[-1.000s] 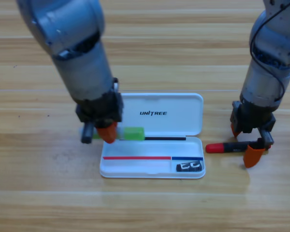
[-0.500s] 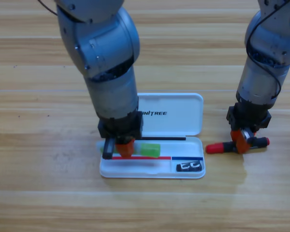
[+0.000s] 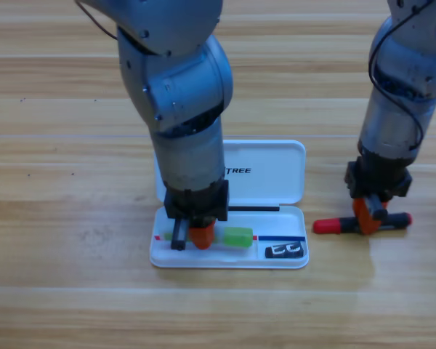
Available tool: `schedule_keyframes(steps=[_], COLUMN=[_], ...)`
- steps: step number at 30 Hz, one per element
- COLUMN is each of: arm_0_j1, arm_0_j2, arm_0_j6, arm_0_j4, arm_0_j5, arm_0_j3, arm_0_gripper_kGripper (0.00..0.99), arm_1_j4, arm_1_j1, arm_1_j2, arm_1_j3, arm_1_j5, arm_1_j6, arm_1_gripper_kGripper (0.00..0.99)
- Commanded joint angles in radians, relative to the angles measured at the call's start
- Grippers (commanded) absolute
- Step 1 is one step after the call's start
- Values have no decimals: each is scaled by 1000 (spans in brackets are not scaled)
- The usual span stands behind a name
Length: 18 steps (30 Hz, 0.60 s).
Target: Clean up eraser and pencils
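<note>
Your left gripper (image 3: pixel 196 236) is down over the tray half of the white case (image 3: pixel 291 262), pointing straight down. It's clamped on the green stick (image 3: pixel 236 237): one orange jaw shows in front of the stick, black finger just left of it. The stick's bright green end pokes out to the gripper's right, lying flat along the tray; a small bit of green also shows on the gripper's left side. The stick looks to be at or just above the tray floor; can't tell if it's touching.

Eraser (image 3: pixel 285 251) sits in the small compartment at the tray's right end, well to the right of your left gripper and below-right of the green tip. It's not touching the stick.

Case lid lies open flat behind the tray, partly hidden by your left arm, w/ the printed letters showing just right of the wrist.

Your right gripper (image 3: pixel 369 218) is out on the wooden table (image 3: pixel 58 291), right of the case and apart from it. It's closed down on the red marker (image 3: pixel 334 226), gripping around mid-barrel. The marker lies roughly flat: red end sticks out to the gripper's left toward the case, darker end w/ red tip out to its right. Can't tell if the marker is resting on the wood or lifted a touch.
</note>
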Motion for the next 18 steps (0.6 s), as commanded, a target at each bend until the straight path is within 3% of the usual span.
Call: schedule_keyframes(steps=[1, 5, 18], arm_0_j1=[-19, -19, -17], arm_0_j2=[60, 62, 65], arm_0_j6=[-18, -23, -46], arm_0_j4=[6, 6, 10], arm_0_j5=[-13, -13, -33], arm_0_j3=[-6, -6, 5], arm_0_gripper_kGripper=[0, 0, 0], arm_1_j4=[135, 178, 181], arm_1_j1=[27, 47, 76], arm_1_j2=[-101, -140, -128], arm_1_j3=[-63, -97, -115], arm_1_j5=[-11, -8, -2], arm_1_j6=[100, 146, 166], arm_1_gripper_kGripper=[0, 0, 0])
